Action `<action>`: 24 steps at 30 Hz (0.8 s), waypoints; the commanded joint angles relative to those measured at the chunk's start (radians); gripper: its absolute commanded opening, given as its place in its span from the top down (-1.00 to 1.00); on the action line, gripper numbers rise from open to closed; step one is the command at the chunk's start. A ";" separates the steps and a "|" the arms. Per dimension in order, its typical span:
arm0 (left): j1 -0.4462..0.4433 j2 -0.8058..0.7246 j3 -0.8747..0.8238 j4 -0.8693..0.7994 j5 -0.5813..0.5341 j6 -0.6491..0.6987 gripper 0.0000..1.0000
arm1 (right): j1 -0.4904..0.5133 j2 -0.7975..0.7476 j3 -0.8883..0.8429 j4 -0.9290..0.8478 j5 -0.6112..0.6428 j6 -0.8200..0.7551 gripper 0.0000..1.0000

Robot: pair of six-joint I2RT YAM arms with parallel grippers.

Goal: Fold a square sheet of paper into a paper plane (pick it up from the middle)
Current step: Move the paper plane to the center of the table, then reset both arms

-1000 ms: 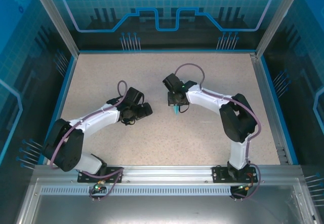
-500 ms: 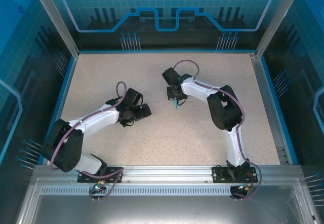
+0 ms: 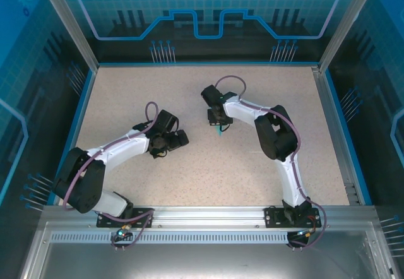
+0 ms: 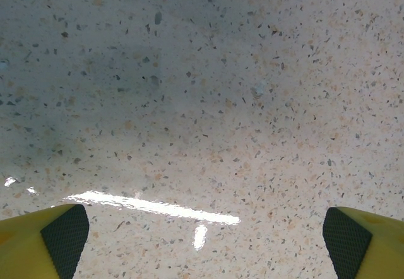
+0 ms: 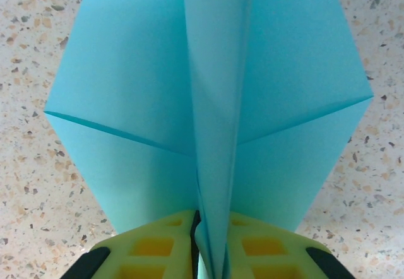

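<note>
Tabletop (image 4: 202,102), speckled and bare, lies under the left gripper (image 4: 202,247). Its yellow fingers (image 4: 38,244) are spread wide at the corners of the wrist view with nothing between them. From above it sits left of centre, well apart from the work. Just right of centre the right gripper (image 3: 218,126) points down at the table with a sliver of cyan beneath it, which is the paper plane (image 5: 208,102). Close up, the plane's two wings fan out flat over the table. Its raised centre fold runs back between the right gripper's fingers, which are slightly open around it; whether the pads press I cannot tell from this near. The plane should handle as very light and limp, quick to slide on the smooth top and easy to crush or crease wrongly. The stacked layers of the centre fold are its one stiff part and so the sensible place to hold. The single-layer wings and their sharp side corners would probably buckle if pinched or dragged. There is open room all around. Bare table lies toward the left arm and beyond the plane's nose, and the blue rim (image 3: 328,102) on the right is well apart. Only the right arm's own bent links stand near.
</note>
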 commanded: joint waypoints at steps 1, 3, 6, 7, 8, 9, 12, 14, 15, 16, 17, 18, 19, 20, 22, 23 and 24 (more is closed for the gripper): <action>0.010 0.008 -0.009 -0.024 -0.004 0.023 -0.97 | 0.002 0.066 -0.036 -0.013 -0.022 0.028 0.66; 0.011 0.006 -0.009 -0.024 -0.003 0.023 -0.97 | 0.004 0.066 -0.041 -0.014 -0.026 0.033 0.66; 0.010 0.004 -0.004 -0.025 -0.001 0.025 -0.97 | 0.004 0.022 -0.032 -0.021 -0.021 0.026 0.63; 0.011 0.003 -0.001 -0.027 -0.002 0.027 -0.97 | 0.003 0.002 -0.024 -0.028 -0.017 0.023 0.60; 0.010 0.002 0.006 -0.030 -0.003 0.030 -0.97 | 0.002 -0.025 -0.013 -0.039 -0.015 0.018 0.57; 0.010 0.001 0.012 -0.034 -0.004 0.032 -0.97 | 0.000 -0.051 0.001 -0.045 -0.017 0.014 0.53; 0.009 -0.003 0.033 -0.045 -0.013 0.041 -0.97 | -0.011 -0.136 0.017 -0.056 -0.040 0.006 0.36; 0.010 -0.007 0.047 -0.050 -0.021 0.042 -0.97 | -0.017 -0.187 0.016 -0.061 -0.053 0.001 0.25; 0.010 -0.009 0.055 -0.050 -0.021 0.045 -0.97 | -0.018 -0.220 0.016 -0.068 -0.059 -0.001 0.17; 0.011 -0.011 0.061 -0.051 -0.023 0.050 -0.97 | -0.019 -0.244 0.013 -0.073 -0.067 -0.003 0.07; 0.012 -0.014 0.071 -0.057 -0.030 0.051 -0.97 | -0.023 -0.276 0.001 -0.074 -0.073 -0.005 -0.02; 0.014 -0.019 0.081 -0.065 -0.039 0.055 -0.97 | -0.025 -0.311 -0.014 -0.071 -0.074 -0.007 -0.15; 0.019 -0.023 0.090 -0.073 -0.046 0.062 -0.97 | -0.027 -0.343 -0.031 -0.068 -0.070 -0.009 -0.24; 0.027 -0.029 0.103 -0.084 -0.059 0.069 -0.97 | -0.031 -0.382 -0.053 -0.065 -0.060 -0.014 -0.35; 0.048 -0.044 0.125 -0.100 -0.085 0.088 -0.97 | -0.040 -0.460 -0.097 -0.062 -0.013 -0.031 -0.51; 0.065 -0.054 0.136 -0.108 -0.098 0.102 -0.97 | -0.047 -0.504 -0.126 -0.059 0.027 -0.042 -0.61; 0.083 -0.069 0.143 -0.112 -0.113 0.124 -0.97 | -0.056 -0.549 -0.161 -0.051 0.071 -0.054 -0.69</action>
